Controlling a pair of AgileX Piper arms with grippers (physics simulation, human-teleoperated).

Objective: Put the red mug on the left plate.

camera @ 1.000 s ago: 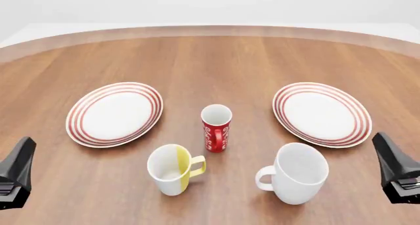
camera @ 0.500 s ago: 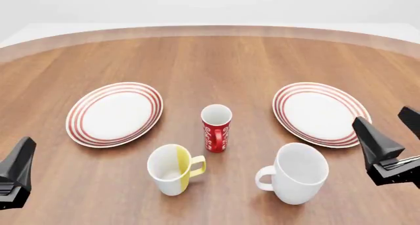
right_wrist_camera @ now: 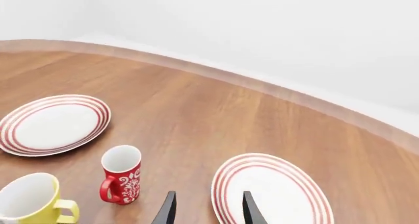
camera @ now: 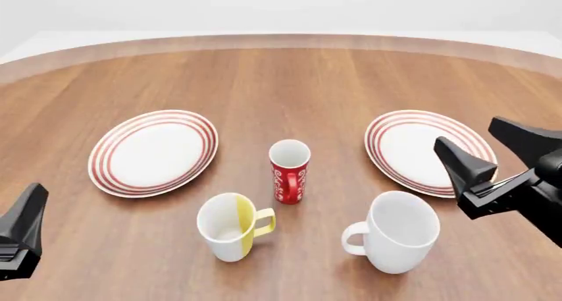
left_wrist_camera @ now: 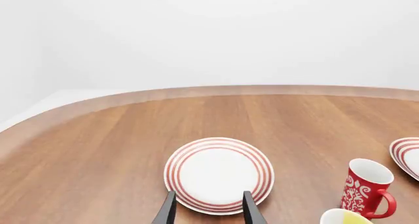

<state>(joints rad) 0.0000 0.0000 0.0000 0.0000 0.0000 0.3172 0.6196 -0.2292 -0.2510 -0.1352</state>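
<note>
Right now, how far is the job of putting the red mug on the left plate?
Nothing is done yet: the red mug stands upright on the table between both plates, and the left plate holds nothing. In hand: the right gripper, open, hangs over the right plate. The left gripper is open and holds nothing. Grasping, carrying and placing remain.

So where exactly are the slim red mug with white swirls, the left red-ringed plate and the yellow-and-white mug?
Slim red mug with white swirls (camera: 289, 179): front view, on its red outer wall.
Left white plate with red rings (camera: 154, 152): front view, on its bare white middle.
Yellow-and-white mug (camera: 230, 226): front view, on its side wall.
</note>
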